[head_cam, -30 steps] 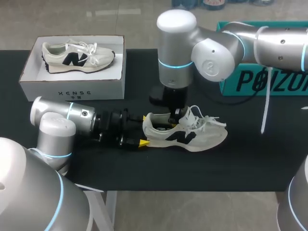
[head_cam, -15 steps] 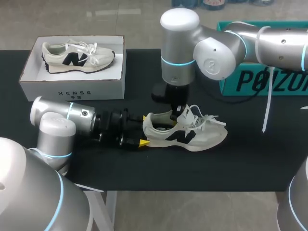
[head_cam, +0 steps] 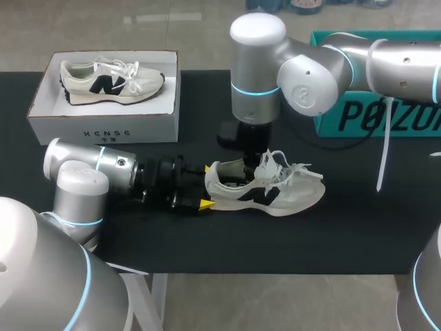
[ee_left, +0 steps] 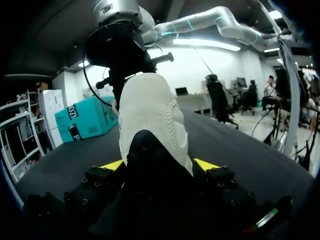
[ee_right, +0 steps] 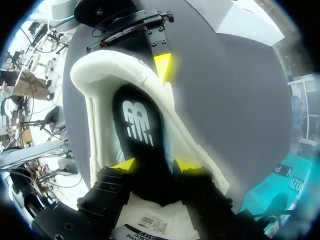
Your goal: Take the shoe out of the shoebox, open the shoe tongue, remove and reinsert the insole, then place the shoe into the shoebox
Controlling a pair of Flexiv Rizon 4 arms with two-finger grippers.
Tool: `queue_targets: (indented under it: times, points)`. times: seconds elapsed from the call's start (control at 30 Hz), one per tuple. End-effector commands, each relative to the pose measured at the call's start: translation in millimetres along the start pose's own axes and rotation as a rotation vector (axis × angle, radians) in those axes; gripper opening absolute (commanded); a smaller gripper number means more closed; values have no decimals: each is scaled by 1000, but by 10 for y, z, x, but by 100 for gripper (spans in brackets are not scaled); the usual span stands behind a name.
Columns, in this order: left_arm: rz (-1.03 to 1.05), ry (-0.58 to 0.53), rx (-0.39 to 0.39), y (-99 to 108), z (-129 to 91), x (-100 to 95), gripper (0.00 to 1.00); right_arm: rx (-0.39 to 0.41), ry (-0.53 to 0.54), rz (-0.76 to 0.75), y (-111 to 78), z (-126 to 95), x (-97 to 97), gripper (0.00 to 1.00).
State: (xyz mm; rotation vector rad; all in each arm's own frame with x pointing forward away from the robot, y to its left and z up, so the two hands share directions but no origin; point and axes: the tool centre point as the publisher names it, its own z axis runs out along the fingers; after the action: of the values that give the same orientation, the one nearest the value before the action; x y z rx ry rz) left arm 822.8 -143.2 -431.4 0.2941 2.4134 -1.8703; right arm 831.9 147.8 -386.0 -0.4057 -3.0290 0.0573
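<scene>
A cream shoe (head_cam: 275,193) with a dark side logo lies on its sole on the black table, toe to the right, laces loose and tongue lifted. My left gripper (head_cam: 205,186) is shut on its heel (ee_left: 150,110), one yellow tip on each side. My right gripper (head_cam: 256,160) hangs over the shoe's opening. In the right wrist view its fingers (ee_right: 124,165) stand apart above the black insole (ee_right: 137,130), which lies flat inside the shoe (ee_right: 100,75). The white shoebox (head_cam: 103,124) stands at the back left.
A second matching shoe (head_cam: 110,81) lies inside the shoebox. A teal box (head_cam: 372,117) stands at the back right behind my right arm. A white strap (head_cam: 381,152) hangs from that arm beside the shoe's toe.
My right gripper has opened about halfway over the shoe, and the tongue and laces moved with it. The left arm and the shoe's heel have stayed put.
</scene>
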Motion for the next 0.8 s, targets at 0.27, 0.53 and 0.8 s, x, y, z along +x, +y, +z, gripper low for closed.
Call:
queue_targets:
  times: [0.27, 0.53, 0.8]
  points:
    - [2, -1, 0, 20, 7, 19, 0, -9, -9, 10, -3, 158, 57, 48]
    - [2, -1, 0, 20, 7, 19, 0, -21, 31, 16, 75, 630, 200, 49]
    - [2, -1, 0, 20, 7, 19, 0, 40, 125, -46, 136, 829, 454, 0]
